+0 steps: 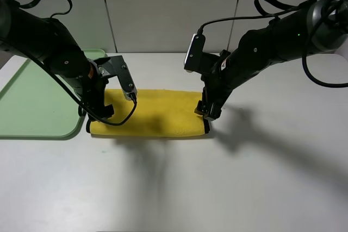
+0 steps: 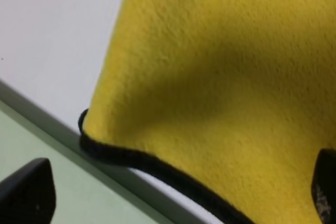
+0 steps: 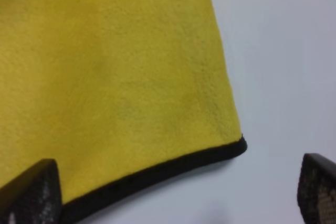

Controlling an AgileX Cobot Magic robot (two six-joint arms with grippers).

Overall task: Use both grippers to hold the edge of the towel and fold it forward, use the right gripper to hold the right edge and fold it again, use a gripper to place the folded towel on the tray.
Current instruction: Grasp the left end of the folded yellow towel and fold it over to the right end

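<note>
Towel [image 1: 155,113] lies as a yellow band on the worktop [image 1: 244,177], folded once by the look of it. Its left end is just beside the rim of the pale-green tray [image 1: 32,101]; whether it touches the rim I cannot tell. Its black edging [image 3: 157,174] runs along the left and right ends. The left hand [image 1: 100,112] sits low at the left end and the right hand [image 1: 205,111] at the right end. Each has its jaws apart, with cloth lying between them unpinched.

The second fold looks due. The right hand should pinch both layers at the right edge, binding included. It should lift just clear, carry leftward and lay the edges matched. The left hand should clear away first.
</note>
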